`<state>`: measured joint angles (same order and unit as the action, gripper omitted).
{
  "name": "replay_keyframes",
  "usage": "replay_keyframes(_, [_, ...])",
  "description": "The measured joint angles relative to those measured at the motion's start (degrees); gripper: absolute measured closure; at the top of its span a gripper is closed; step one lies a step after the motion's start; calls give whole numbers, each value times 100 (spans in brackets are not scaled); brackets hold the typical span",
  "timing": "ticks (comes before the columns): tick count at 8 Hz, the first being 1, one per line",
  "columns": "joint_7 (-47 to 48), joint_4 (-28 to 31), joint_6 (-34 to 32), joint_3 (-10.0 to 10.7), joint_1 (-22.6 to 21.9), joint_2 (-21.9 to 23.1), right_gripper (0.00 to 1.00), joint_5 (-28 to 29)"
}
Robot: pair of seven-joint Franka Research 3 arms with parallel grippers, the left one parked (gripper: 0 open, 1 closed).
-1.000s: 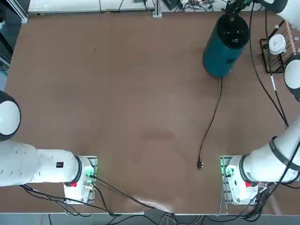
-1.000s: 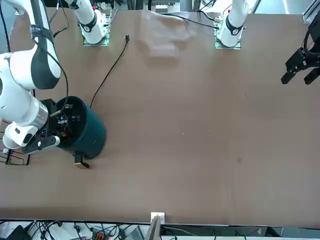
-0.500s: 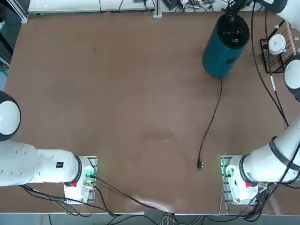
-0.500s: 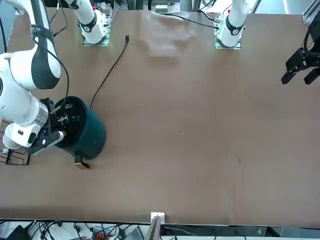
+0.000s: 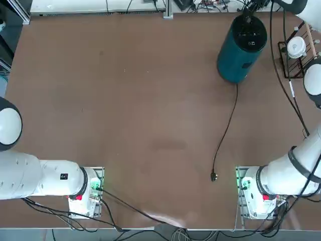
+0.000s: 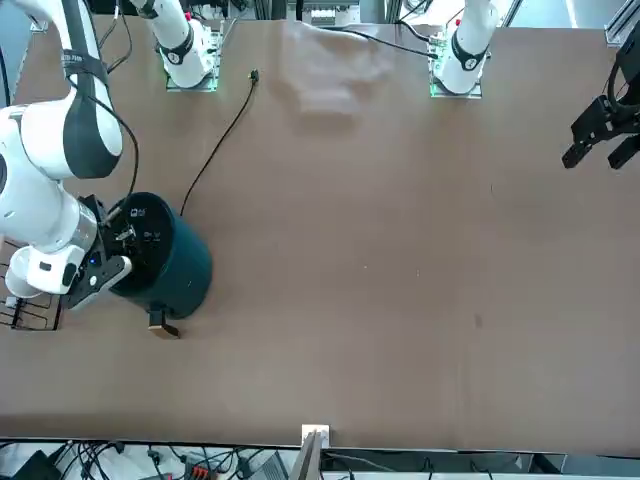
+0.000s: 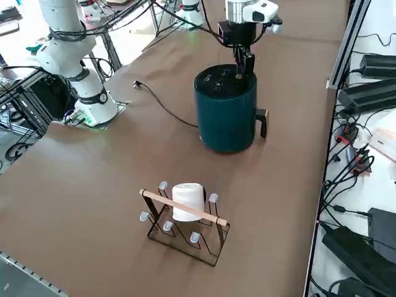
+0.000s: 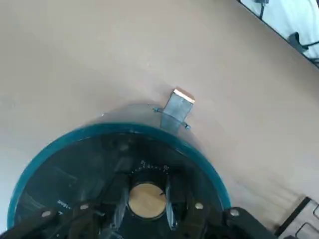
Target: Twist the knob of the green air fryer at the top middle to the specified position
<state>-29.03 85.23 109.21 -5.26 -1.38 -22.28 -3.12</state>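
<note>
Two fingers (image 8: 119, 201) pinch the one tan knob (image 8: 146, 199) between them — the right gripper (image 8: 146, 206) sits straight down on the black panel atop the single green air fryer (image 7: 226, 111), at the table's (image 5: 125, 100) far right corner. One cord (image 5: 225, 130) trails off. Panel marks are too small to read. Only the wrist view shows the knob; the side view adds one wire rack (image 7: 185, 223).

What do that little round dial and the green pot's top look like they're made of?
The knob, gripped by the right tool, has a matte tan face, possibly wood or wood-look plastic. The green air fryer has a glossy black control panel, likely glass or polished plastic, since it shows reflections.
</note>
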Motion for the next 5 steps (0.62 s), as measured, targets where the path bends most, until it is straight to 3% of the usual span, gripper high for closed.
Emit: replay_keyframes(5, [-872, 0, 7, -1, -18, -2, 55, -43])
